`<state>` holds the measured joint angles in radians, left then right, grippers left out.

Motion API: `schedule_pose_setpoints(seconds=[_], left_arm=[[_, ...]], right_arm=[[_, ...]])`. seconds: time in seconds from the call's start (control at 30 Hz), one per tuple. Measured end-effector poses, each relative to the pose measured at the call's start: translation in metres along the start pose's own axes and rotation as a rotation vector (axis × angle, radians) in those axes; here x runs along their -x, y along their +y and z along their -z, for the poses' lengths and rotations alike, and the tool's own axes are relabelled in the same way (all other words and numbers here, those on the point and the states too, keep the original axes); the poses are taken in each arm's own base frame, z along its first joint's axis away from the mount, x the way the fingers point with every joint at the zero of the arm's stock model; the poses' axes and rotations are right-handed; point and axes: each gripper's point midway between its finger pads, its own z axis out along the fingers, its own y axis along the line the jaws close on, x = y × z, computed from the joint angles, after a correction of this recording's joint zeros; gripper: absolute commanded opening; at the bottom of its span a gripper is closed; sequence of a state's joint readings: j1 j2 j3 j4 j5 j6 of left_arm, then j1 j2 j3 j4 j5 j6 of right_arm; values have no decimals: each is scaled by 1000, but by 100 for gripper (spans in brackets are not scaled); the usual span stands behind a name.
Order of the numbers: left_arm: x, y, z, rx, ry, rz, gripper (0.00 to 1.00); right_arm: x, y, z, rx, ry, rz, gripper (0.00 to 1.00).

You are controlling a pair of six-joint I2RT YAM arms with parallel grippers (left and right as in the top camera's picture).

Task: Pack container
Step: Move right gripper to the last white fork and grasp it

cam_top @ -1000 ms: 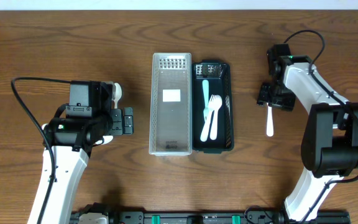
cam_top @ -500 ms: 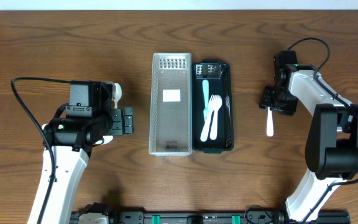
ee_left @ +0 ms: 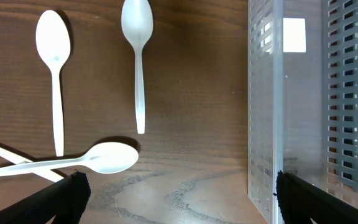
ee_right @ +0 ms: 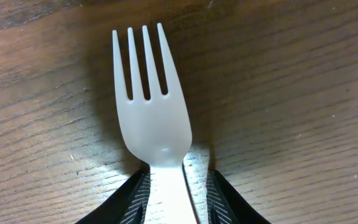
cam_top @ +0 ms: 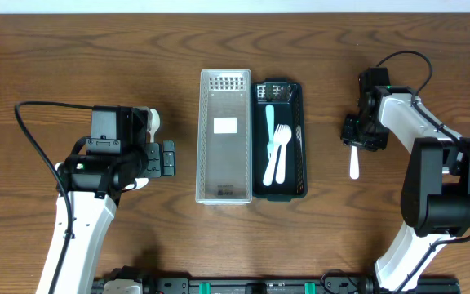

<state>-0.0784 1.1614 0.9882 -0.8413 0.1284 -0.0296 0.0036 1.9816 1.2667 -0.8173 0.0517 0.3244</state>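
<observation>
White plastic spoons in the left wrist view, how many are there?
3: upper-left white plastic spoon, top-centre spoon, sideways spoon at lower left. Others may be hidden outside the frame.

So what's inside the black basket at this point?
The black basket holds a pale teal utensil, a white fork and another white piece. Something dark sits at its far end, too small to identify. Whatever lies beneath them is hidden.
</observation>
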Motion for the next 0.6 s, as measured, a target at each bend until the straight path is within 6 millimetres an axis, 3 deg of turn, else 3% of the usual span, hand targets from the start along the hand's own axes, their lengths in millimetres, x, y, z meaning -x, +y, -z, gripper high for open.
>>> schedule_pose_setpoints(seconds=[0.1,0.33,0.47,0.6], left_arm=[[0,0,0,0,0,0,98],[0,0,0,0,0,0,98],[0,0,0,0,0,0,98],[0,0,0,0,0,0,98]], right_arm=[[0,0,0,1,1,1,20],[-1,1,0,3,3,0,18],[-1,0,0,3,3,4,4],[-1,0,0,-1,2,2,1]])
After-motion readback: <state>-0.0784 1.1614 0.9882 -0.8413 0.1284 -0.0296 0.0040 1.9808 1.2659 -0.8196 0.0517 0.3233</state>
